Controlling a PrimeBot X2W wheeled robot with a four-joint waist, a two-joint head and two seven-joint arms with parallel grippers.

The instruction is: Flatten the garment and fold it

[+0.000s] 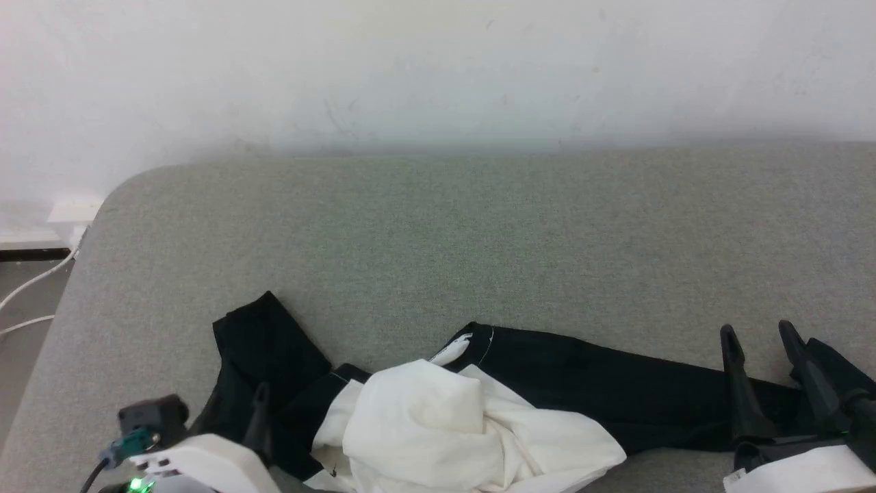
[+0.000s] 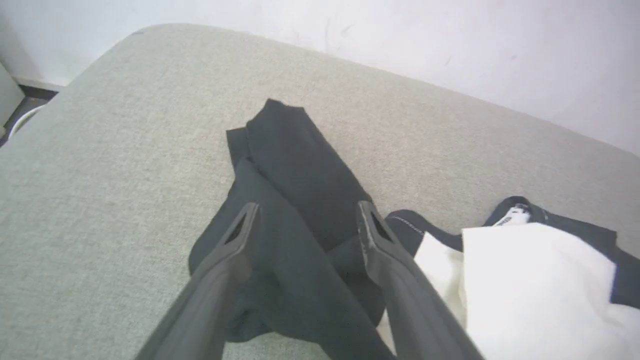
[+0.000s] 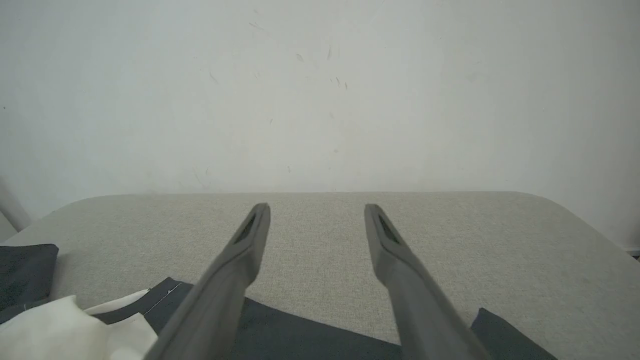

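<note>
The garment [image 1: 438, 418] lies crumpled at the near edge of the grey padded table [image 1: 479, 239]. Its white torso panel [image 2: 525, 280] is bunched in the middle. One black sleeve [image 2: 295, 165] runs up to the left and another black part [image 1: 602, 383] stretches to the right. My left gripper [image 2: 307, 217] is open just above the left black sleeve, one finger on each side of its folds and nothing pinched. A left finger [image 1: 260, 414] shows dark against that sleeve. My right gripper [image 1: 756, 335] stands open over the right end of the black part, and in its wrist view [image 3: 316, 215] nothing sits between the fingers.
A pale wall [image 1: 438, 68] rises behind the table. The table's rounded far-left corner [image 1: 130, 185] drops off to a floor with white cables [image 1: 34, 287]. Bare grey surface stretches beyond the garment to the wall.
</note>
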